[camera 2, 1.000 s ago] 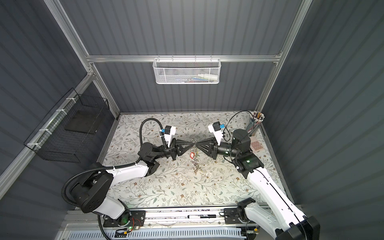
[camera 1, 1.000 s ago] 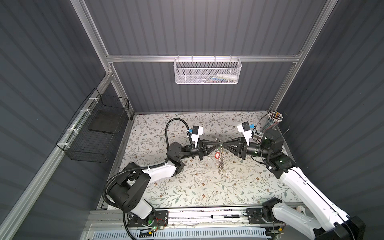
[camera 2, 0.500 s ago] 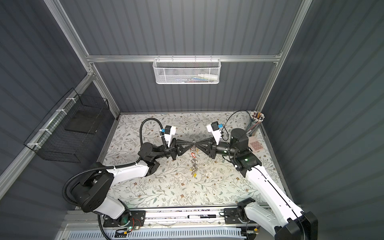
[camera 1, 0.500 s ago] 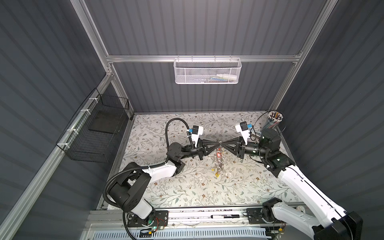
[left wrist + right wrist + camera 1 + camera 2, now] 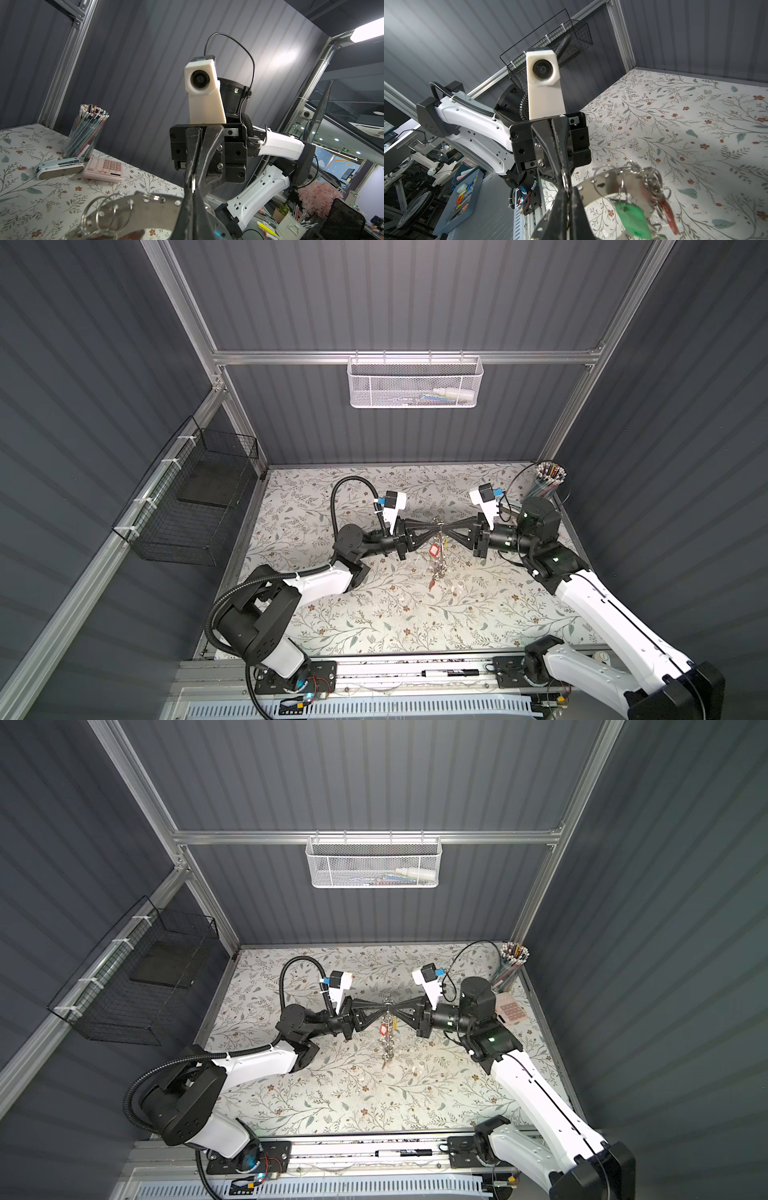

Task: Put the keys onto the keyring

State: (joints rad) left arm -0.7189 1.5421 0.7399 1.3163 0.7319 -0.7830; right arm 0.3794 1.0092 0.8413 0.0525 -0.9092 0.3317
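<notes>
While left tool (image 5: 434,526) and right tool (image 5: 449,527) pinch keyring (image 5: 149,212), keys (image 5: 631,218) dangle.

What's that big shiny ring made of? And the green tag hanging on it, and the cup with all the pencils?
Keyring: metal, probably steel, polished; it mirrors the flowery table. Green tag: looks like plastic, smooth, slightly glossy, evenly coloured. Cup: clear plastic or glass, can't tell which; pencils show through its wall.

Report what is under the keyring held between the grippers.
Under the keyring the keys hang in a bunch; a green tag and a red tag show. Below them lies the floral table. How many keys hang there is hidden, because they overlap.
</notes>
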